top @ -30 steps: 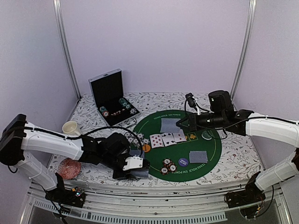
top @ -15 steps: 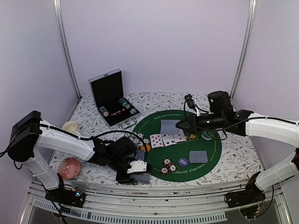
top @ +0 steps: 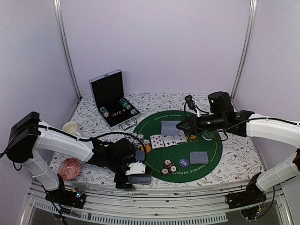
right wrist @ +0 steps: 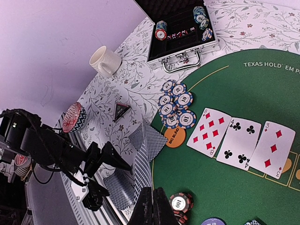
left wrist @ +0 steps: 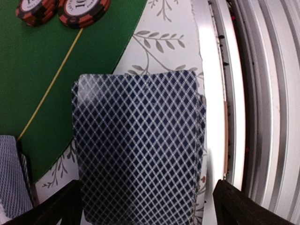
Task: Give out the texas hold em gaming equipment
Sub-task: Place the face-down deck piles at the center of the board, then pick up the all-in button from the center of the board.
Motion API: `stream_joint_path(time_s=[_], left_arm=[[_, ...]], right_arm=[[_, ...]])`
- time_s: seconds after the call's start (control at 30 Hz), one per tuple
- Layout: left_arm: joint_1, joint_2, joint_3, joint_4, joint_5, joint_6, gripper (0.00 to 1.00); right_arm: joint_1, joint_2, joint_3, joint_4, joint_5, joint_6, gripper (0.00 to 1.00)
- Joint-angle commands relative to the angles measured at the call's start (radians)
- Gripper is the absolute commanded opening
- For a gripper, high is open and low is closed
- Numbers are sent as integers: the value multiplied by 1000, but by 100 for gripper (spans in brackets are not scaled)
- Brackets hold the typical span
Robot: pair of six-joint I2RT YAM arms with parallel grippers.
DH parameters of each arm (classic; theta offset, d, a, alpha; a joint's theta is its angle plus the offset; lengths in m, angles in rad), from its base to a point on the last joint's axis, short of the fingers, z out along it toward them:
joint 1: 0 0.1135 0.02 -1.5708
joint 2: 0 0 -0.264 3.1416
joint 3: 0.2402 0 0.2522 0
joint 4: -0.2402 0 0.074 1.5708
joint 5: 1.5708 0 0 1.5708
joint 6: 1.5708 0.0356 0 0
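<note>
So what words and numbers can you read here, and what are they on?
"TEXAS HOLD' EM": on the green mat; the rest is cut off.
"BIG BLIND": on the orange button.
"8", "4", "3": on the three face-up cards.
"100", it seems: on the red-black chip.
"10": on the blue-edged chips by the orange button.

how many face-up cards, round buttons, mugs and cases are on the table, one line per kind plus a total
face-up cards: 3
buttons (orange, purple, pale green): 3
mug: 1
case: 1
total: 8
</note>
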Motion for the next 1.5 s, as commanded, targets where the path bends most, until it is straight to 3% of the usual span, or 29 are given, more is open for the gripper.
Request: stream_joint_path(time_s=[0.0, 0.27, 0.47, 0.67, 1.0, 1.47], left_arm=[[-11, -82, -18, -71, 22, 6, 98], [13, -324, -30, 52, -54, -77, 98], [339, -306, 116, -113, -93, -447, 98], [489, -208, 173, -281, -327, -721, 98], [500, -125, 57, -252, -434, -929, 98], [480, -46, -5, -146, -359, -930, 94]], right_arm=[[4, -18, 8, -11, 11, -11, 2], [6, -18, 9, -11, 3, -18, 2], [6, -29, 4, -14, -3, -40, 2], [6, -32, -1, -13, -15, -49, 2], [5, -60, -30, -14, -13, -47, 2], [6, -43, -28, -10, -24, -41, 2]])
